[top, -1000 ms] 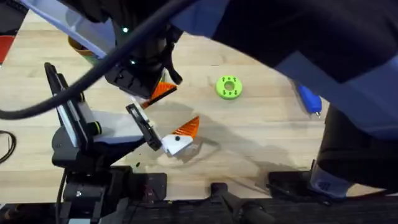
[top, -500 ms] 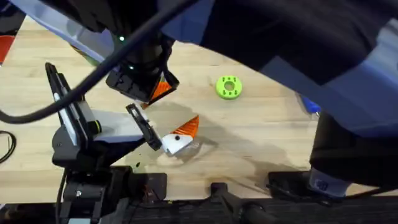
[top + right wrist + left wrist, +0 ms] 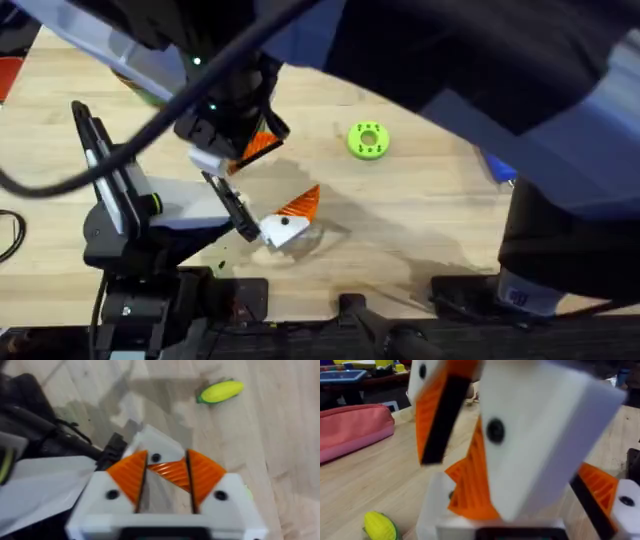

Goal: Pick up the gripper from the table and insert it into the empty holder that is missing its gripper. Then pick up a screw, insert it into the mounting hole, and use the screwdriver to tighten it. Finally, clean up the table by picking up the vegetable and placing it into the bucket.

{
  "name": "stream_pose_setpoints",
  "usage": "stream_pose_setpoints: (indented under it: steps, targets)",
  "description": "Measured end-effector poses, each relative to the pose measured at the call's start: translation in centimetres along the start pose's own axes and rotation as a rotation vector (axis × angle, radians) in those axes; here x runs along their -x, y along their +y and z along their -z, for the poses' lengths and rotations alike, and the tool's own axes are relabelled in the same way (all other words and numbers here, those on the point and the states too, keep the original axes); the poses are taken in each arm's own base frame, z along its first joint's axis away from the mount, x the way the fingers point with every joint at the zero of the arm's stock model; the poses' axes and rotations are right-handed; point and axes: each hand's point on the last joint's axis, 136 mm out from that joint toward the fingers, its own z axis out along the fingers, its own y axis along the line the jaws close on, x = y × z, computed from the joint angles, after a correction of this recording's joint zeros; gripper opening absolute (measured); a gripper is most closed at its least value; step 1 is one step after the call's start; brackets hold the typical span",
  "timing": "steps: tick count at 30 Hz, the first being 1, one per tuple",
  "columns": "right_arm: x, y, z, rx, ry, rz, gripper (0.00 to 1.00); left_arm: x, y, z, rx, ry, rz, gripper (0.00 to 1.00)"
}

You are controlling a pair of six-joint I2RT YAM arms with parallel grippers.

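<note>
The right gripper [image 3: 165, 477] is open, its pads apart; the gripper [image 3: 170, 472] sits in the holder [image 3: 152, 445]. The wedge's long axis lies slanted over the table [image 3: 420, 220] (which end leads, I cannot tell). Since one second ago it stayed in place. The vegetable [image 3: 220, 391] lies apart, green end toward the claw. The left gripper's state I cannot tell.

A light wooden table [image 3: 420, 230] with visible grain carries everything. Near its far edge, a pink fabric pouch [image 3: 350, 427] lies before dark furniture.
</note>
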Motion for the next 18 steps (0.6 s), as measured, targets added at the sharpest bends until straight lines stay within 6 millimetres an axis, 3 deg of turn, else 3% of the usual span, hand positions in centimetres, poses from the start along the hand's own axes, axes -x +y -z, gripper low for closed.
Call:
stream_pose_setpoints:
  steps: [3,4,12,18]
  targets:
    - [0.0,-1.5,0.2,-0.047,-0.002,-0.017,0.895,0.0,0.1,0.0,0.004,0.000,0.004,0.985]
    - [0.0,-1.9,0.3,-0.052,-0.006,-0.024,0.939,0.0,0.1,0.0,0.004,0.000,0.004,0.985]
    - [-0.2,-1.8,0.8,-0.045,-0.008,-0.053,0.958,0.0,0.1,0.0,0.003,-0.002,-0.003,0.985]
    - [-1.3,-1.6,3.0,-0.005,-0.008,-0.123,0.961,0.0,0.0,0.0,0.000,-0.002,-0.011,0.985]
